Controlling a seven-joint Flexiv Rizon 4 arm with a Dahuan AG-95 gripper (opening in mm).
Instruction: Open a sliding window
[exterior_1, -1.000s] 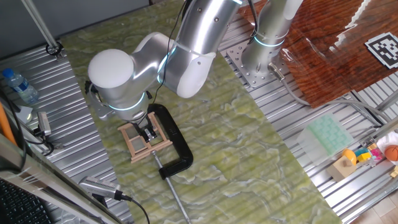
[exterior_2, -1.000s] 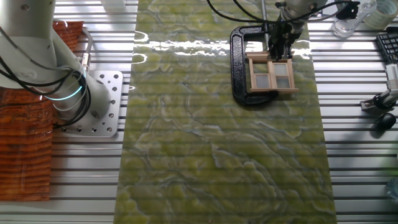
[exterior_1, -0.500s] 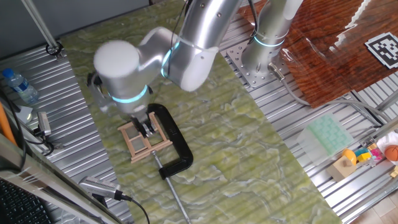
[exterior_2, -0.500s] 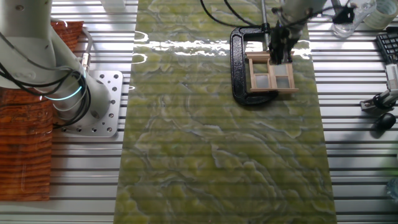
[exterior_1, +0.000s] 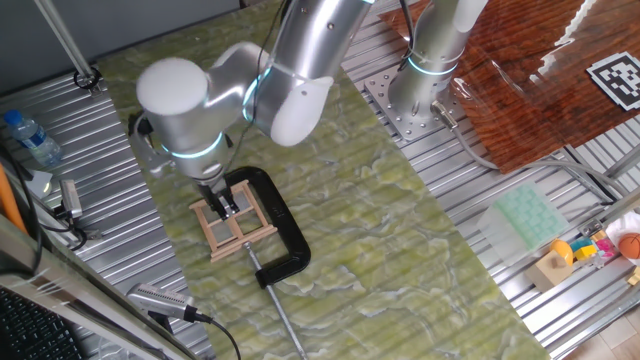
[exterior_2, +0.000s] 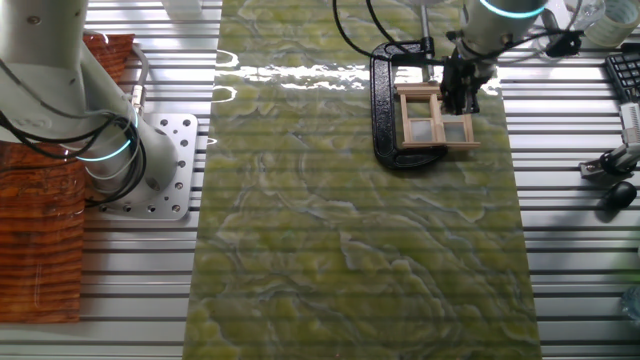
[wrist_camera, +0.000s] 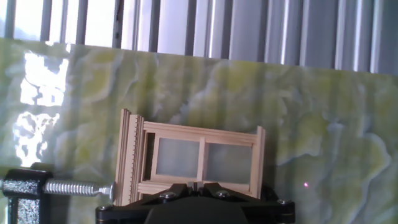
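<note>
The sliding window (exterior_1: 234, 224) is a small tan wooden frame with four panes, lying flat on the green marbled mat and held in a black C-clamp (exterior_1: 283, 238). It also shows in the other fixed view (exterior_2: 436, 121) and in the hand view (wrist_camera: 193, 159). My gripper (exterior_1: 224, 202) points down onto the window's upper part, at its right half in the other fixed view (exterior_2: 461, 95). In the hand view the gripper (wrist_camera: 194, 185) has its fingertips pressed together at the window's near rail, with nothing visible between them.
The C-clamp's screw (wrist_camera: 69, 186) presses on the window's lower edge. A water bottle (exterior_1: 29, 138) and cables lie at the left. The arm's base (exterior_1: 422, 95) stands behind. Coloured toys (exterior_1: 592, 250) and a green pad (exterior_1: 526, 216) sit at the right.
My hand has shifted across the window, left and up in one fixed view, right in the other. The window frame and clamp have stayed in place.
</note>
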